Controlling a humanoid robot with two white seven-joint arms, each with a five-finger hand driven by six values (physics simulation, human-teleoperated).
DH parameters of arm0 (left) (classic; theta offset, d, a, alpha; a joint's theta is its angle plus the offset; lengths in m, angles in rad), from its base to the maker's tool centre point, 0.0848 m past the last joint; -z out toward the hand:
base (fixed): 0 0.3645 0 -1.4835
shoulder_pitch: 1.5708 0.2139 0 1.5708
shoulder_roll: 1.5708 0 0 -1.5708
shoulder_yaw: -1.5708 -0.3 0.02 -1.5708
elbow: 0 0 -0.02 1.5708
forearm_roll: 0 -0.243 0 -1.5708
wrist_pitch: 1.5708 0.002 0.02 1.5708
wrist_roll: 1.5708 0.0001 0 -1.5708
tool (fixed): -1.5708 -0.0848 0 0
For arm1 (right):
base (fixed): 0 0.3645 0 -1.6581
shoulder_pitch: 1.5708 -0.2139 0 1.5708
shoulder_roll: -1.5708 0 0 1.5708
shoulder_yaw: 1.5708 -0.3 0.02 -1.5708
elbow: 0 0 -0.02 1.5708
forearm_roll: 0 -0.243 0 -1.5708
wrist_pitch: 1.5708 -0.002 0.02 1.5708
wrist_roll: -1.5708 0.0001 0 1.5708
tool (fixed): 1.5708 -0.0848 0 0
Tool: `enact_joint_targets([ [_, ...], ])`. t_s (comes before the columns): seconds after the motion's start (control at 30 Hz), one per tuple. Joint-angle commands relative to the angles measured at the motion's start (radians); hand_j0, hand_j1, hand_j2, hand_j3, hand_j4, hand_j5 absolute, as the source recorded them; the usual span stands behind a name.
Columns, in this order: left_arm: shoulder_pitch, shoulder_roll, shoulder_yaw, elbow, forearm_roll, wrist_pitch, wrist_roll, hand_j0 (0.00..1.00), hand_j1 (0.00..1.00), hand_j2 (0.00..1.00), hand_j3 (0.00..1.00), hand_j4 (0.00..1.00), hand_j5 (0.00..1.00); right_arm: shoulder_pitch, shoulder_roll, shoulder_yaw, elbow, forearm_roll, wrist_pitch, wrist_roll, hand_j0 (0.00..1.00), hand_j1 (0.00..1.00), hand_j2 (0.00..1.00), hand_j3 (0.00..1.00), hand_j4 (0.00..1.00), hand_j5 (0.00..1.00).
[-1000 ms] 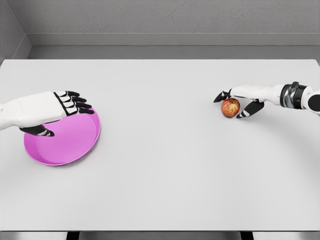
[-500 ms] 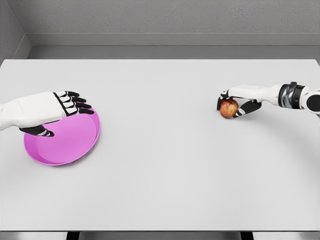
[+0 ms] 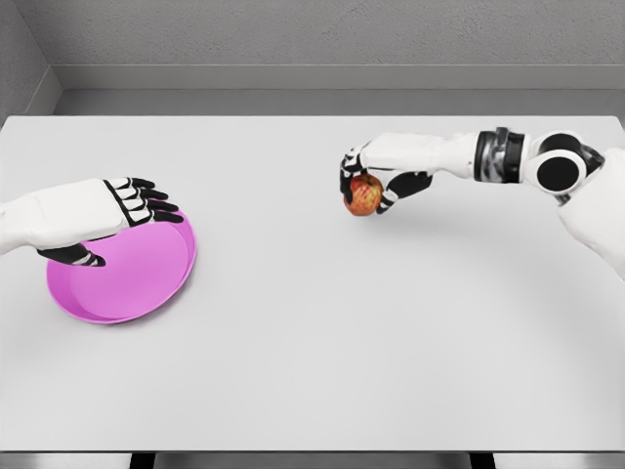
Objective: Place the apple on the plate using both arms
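A red-and-yellow apple [image 3: 365, 196] hangs above the white table, right of centre, with my right hand [image 3: 372, 176] shut on it from above. Its black fingertips wrap both sides of the fruit. The pink plate [image 3: 137, 278] lies flat at the left of the table. My left hand [image 3: 122, 217] hovers over the plate's upper-left part, fingers spread and pointing right, holding nothing. It hides the plate's far-left rim.
The white table [image 3: 312, 322] spans the whole view, with a grey wall and ledge behind its far edge. Two dark table legs show below the near edge.
My right hand closed on the apple, lifted it off the table and carried it leftward toward the centre. The left hand and the plate have stayed still.
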Motion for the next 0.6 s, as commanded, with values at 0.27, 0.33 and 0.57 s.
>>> enact_joint_targets([
  [0.27,-0.002,0.001,0.000,0.000,0.006,0.002,0.000,1.00,1.00,1.00,1.00,1.00,1.00,0.002,0.066,0.060,0.006,0.019,0.003,-0.001,1.00,1.00,1.00,1.00,1.00,1.00],
  [0.33,-0.002,0.001,0.000,0.000,0.006,0.002,0.000,1.00,1.00,1.00,1.00,1.00,1.00,0.005,0.066,0.060,0.009,0.019,0.003,-0.001,1.00,1.00,1.00,1.00,1.00,1.00],
  [0.57,0.000,0.001,0.002,-0.001,0.006,0.002,0.000,1.00,1.00,1.00,1.00,1.00,1.00,0.031,0.029,-0.063,0.053,0.018,0.003,-0.001,1.00,1.00,1.00,1.00,1.00,1.00],
])
